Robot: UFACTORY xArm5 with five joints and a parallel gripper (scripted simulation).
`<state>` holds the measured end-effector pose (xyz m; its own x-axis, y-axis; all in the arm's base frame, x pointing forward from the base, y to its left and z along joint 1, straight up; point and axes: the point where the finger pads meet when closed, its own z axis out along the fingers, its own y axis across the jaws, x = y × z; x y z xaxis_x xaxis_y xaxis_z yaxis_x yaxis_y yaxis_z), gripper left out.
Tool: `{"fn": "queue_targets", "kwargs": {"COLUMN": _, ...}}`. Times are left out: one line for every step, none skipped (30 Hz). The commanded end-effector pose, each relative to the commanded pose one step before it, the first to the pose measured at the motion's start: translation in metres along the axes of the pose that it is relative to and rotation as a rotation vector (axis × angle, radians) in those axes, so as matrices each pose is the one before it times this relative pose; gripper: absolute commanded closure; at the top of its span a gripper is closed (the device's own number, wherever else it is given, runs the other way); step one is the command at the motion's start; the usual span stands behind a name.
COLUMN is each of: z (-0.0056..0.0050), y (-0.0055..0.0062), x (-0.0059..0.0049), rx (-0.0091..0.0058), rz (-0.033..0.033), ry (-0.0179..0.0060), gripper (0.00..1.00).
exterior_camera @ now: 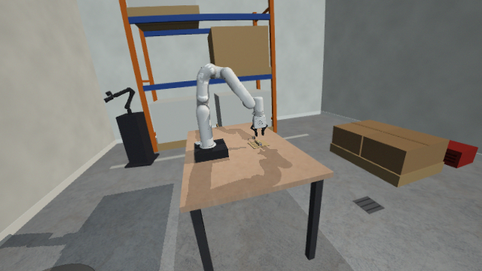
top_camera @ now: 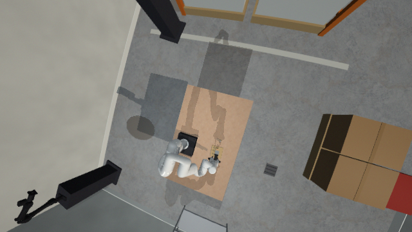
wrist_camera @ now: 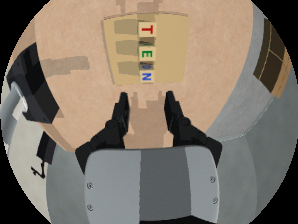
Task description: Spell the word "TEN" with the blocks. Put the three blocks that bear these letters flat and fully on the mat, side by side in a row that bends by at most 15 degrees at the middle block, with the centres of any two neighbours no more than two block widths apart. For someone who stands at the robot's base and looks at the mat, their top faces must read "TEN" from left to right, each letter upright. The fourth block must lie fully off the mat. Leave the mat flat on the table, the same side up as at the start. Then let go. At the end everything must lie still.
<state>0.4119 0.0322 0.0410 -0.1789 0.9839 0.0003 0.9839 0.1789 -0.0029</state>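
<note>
A tan mat lies on the wooden table; it also shows in the exterior view (exterior_camera: 257, 144) and from above (top_camera: 217, 150). Three blocks stand on it in a close, straight row: T (wrist_camera: 148, 30) in red, E (wrist_camera: 147, 52) in green, N (wrist_camera: 145, 76) in blue. My gripper (wrist_camera: 146, 99) (exterior_camera: 260, 132) hangs above the table just off the mat's edge, near the N block, with its fingers partly apart and nothing between them.
The arm's black base (exterior_camera: 211, 150) sits at the table's left side. An orange and blue shelf rack (exterior_camera: 203, 56) stands behind the table. Cardboard boxes (exterior_camera: 388, 150) lie on the floor to the right.
</note>
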Motion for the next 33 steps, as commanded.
{"fn": "queue_targets", "kwargs": {"z": -0.00114, "y": 0.00128, "x": -0.00013, "rx": -0.00349, "rz": 0.00003, "ry": -0.00034, "gripper": 0.49}}
{"fn": "queue_targets", "kwargs": {"z": 0.0, "y": 0.0, "x": 0.0, "rx": 0.0, "rz": 0.0, "ry": 0.0, "gripper": 0.49}}
{"fn": "queue_targets", "kwargs": {"z": 0.0, "y": 0.0, "x": 0.0, "rx": 0.0, "rz": 0.0, "ry": 0.0, "gripper": 0.49}}
{"fn": "queue_targets", "kwargs": {"z": 0.0, "y": 0.0, "x": 0.0, "rx": 0.0, "rz": 0.0, "ry": 0.0, "gripper": 0.49}}
{"fn": "queue_targets", "kwargs": {"z": 0.0, "y": 0.0, "x": 0.0, "rx": 0.0, "rz": 0.0, "ry": 0.0, "gripper": 0.49}}
{"fn": "queue_targets", "kwargs": {"z": 0.0, "y": 0.0, "x": 0.0, "rx": 0.0, "rz": 0.0, "ry": 0.0, "gripper": 0.49}}
{"fn": "queue_targets", "kwargs": {"z": 0.0, "y": 0.0, "x": 0.0, "rx": 0.0, "rz": 0.0, "ry": 0.0, "gripper": 0.49}}
{"fn": "queue_targets", "kwargs": {"z": 0.0, "y": 0.0, "x": 0.0, "rx": 0.0, "rz": 0.0, "ry": 0.0, "gripper": 0.49}}
{"fn": "queue_targets", "kwargs": {"z": 0.0, "y": 0.0, "x": 0.0, "rx": 0.0, "rz": 0.0, "ry": 0.0, "gripper": 0.49}}
{"fn": "queue_targets", "kwargs": {"z": 0.0, "y": 0.0, "x": 0.0, "rx": 0.0, "rz": 0.0, "ry": 0.0, "gripper": 0.49}}
{"fn": "queue_targets", "kwargs": {"z": 0.0, "y": 0.0, "x": 0.0, "rx": 0.0, "rz": 0.0, "ry": 0.0, "gripper": 0.49}}
{"fn": "queue_targets", "kwargs": {"z": 0.0, "y": 0.0, "x": 0.0, "rx": 0.0, "rz": 0.0, "ry": 0.0, "gripper": 0.49}}
{"fn": "queue_targets", "kwargs": {"z": 0.0, "y": 0.0, "x": 0.0, "rx": 0.0, "rz": 0.0, "ry": 0.0, "gripper": 0.49}}
{"fn": "queue_targets", "kwargs": {"z": 0.0, "y": 0.0, "x": 0.0, "rx": 0.0, "rz": 0.0, "ry": 0.0, "gripper": 0.49}}
{"fn": "queue_targets", "kwargs": {"z": 0.0, "y": 0.0, "x": 0.0, "rx": 0.0, "rz": 0.0, "ry": 0.0, "gripper": 0.49}}
{"fn": "queue_targets", "kwargs": {"z": 0.0, "y": 0.0, "x": 0.0, "rx": 0.0, "rz": 0.0, "ry": 0.0, "gripper": 0.49}}
{"fn": "queue_targets", "kwargs": {"z": 0.0, "y": 0.0, "x": 0.0, "rx": 0.0, "rz": 0.0, "ry": 0.0, "gripper": 0.49}}
{"fn": "queue_targets", "kwargs": {"z": 0.0, "y": 0.0, "x": 0.0, "rx": 0.0, "rz": 0.0, "ry": 0.0, "gripper": 0.49}}
{"fn": "queue_targets", "kwargs": {"z": 0.0, "y": 0.0, "x": 0.0, "rx": 0.0, "rz": 0.0, "ry": 0.0, "gripper": 0.49}}
{"fn": "queue_targets", "kwargs": {"z": 0.00002, "y": 0.0, "x": 0.0, "rx": 0.0, "rz": 0.0, "ry": 0.0, "gripper": 0.49}}
{"fn": "queue_targets", "kwargs": {"z": 0.00004, "y": 0.0, "x": 0.0, "rx": 0.0, "rz": 0.0, "ry": 0.0, "gripper": 0.49}}
{"fn": "queue_targets", "kwargs": {"z": 0.0, "y": 0.0, "x": 0.0, "rx": 0.0, "rz": 0.0, "ry": 0.0, "gripper": 0.49}}
{"fn": "queue_targets", "kwargs": {"z": 0.0, "y": 0.0, "x": 0.0, "rx": 0.0, "rz": 0.0, "ry": 0.0, "gripper": 0.49}}
{"fn": "queue_targets", "kwargs": {"z": 0.00008, "y": 0.0, "x": 0.0, "rx": 0.0, "rz": 0.0, "ry": 0.0, "gripper": 0.49}}
{"fn": "queue_targets", "kwargs": {"z": 0.00012, "y": 0.0, "x": 0.0, "rx": 0.0, "rz": 0.0, "ry": 0.0, "gripper": 0.49}}
{"fn": "queue_targets", "kwargs": {"z": 0.00018, "y": 0.0, "x": 0.0, "rx": 0.0, "rz": 0.0, "ry": 0.0, "gripper": 0.49}}
{"fn": "queue_targets", "kwargs": {"z": 0.00024, "y": 0.0, "x": 0.0, "rx": 0.0, "rz": 0.0, "ry": 0.0, "gripper": 0.49}}
{"fn": "queue_targets", "kwargs": {"z": 0.00031, "y": 0.0, "x": 0.0, "rx": 0.0, "rz": 0.0, "ry": 0.0, "gripper": 0.49}}
{"fn": "queue_targets", "kwargs": {"z": 0.00038, "y": 0.0, "x": 0.0, "rx": 0.0, "rz": 0.0, "ry": 0.0, "gripper": 0.49}}
{"fn": "queue_targets", "kwargs": {"z": 0.00046, "y": -0.00001, "x": 0.0, "rx": 0.0, "rz": 0.00001, "ry": 0.0, "gripper": 0.49}}
{"fn": "queue_targets", "kwargs": {"z": 0.00054, "y": -0.00001, "x": 0.0, "rx": 0.0, "rz": 0.00001, "ry": 0.0, "gripper": 0.49}}
{"fn": "queue_targets", "kwargs": {"z": 0.00062, "y": -0.00001, "x": 0.0, "rx": 0.0, "rz": 0.00001, "ry": 0.0, "gripper": 0.49}}
{"fn": "queue_targets", "kwargs": {"z": 0.0007, "y": -0.00001, "x": 0.00001, "rx": 0.0, "rz": 0.00001, "ry": 0.0, "gripper": 0.49}}
